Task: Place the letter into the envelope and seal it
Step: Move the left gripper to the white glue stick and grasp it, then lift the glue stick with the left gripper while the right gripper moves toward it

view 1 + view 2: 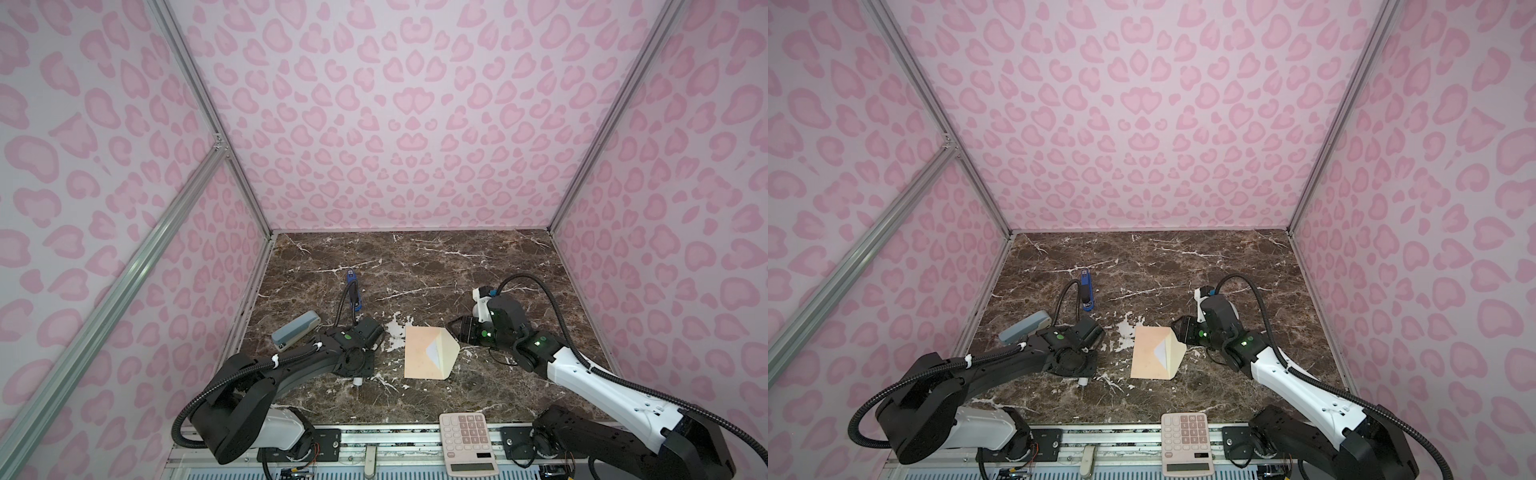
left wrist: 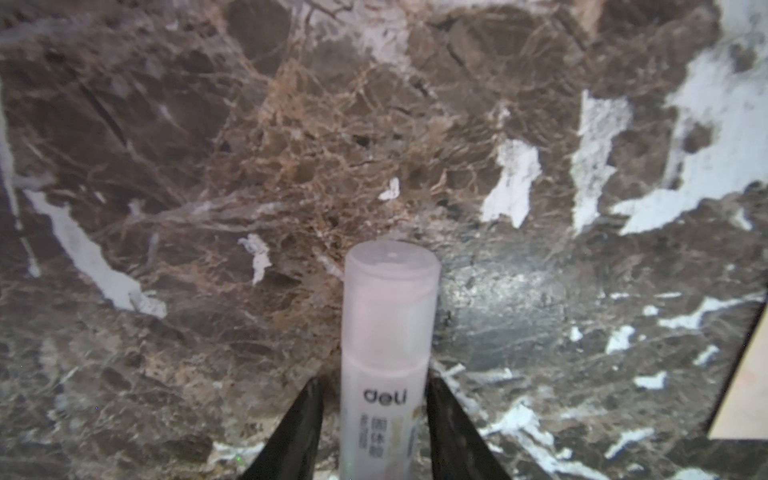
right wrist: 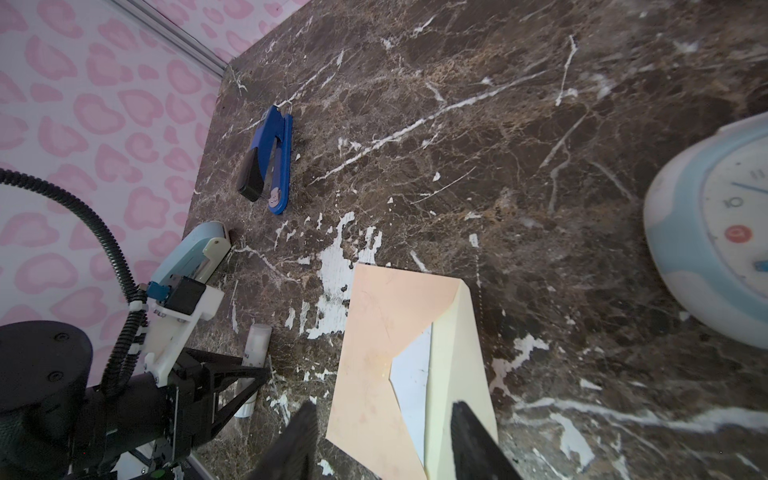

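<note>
Left of the flat peach paper envelope (image 1: pixel 415 357), on the brown marble surface (image 1: pixel 415 270), the left gripper (image 2: pixel 374 380) straddled a white plastic glue stick (image 2: pixel 388 332) lying flat, jaws apart, one side not yet touching. The thin white letter (image 1: pixel 433 352) sat inside the envelope, its cream flap (image 3: pixel 453 353) open. The right gripper (image 3: pixel 384 405) hung over it, jaws apart, empty. Closing squarely on the tube's body, below the cap, would likely stop it rolling.
</note>
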Robot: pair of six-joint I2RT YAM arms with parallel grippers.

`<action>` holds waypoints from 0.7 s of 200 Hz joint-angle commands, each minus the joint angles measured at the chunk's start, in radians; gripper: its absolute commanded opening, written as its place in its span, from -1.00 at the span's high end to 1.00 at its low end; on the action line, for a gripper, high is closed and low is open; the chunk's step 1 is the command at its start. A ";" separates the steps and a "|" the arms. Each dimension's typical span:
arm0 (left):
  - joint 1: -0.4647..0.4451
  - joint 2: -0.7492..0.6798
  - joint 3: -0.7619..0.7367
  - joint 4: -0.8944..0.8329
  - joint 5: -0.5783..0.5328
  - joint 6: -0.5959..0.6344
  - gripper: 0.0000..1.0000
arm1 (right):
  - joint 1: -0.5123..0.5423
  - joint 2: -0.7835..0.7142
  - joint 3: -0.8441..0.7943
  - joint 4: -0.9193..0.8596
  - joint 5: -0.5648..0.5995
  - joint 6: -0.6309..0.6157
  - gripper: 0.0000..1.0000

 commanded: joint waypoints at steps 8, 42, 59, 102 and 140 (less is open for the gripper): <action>0.003 0.012 0.002 0.013 0.007 0.022 0.22 | 0.002 0.004 -0.001 0.029 0.001 -0.007 -0.08; 0.007 0.023 -0.002 0.010 0.018 0.030 0.24 | 0.002 0.004 -0.005 0.032 0.006 -0.008 -0.08; 0.008 0.034 0.003 0.012 0.025 0.036 0.25 | 0.002 0.009 -0.005 0.035 0.003 -0.007 -0.08; 0.010 0.064 0.014 0.017 0.051 0.050 0.42 | 0.002 0.012 -0.005 0.031 0.001 -0.006 -0.08; 0.015 0.086 0.013 0.013 0.067 0.057 0.48 | 0.002 0.007 -0.003 0.031 0.005 -0.004 -0.08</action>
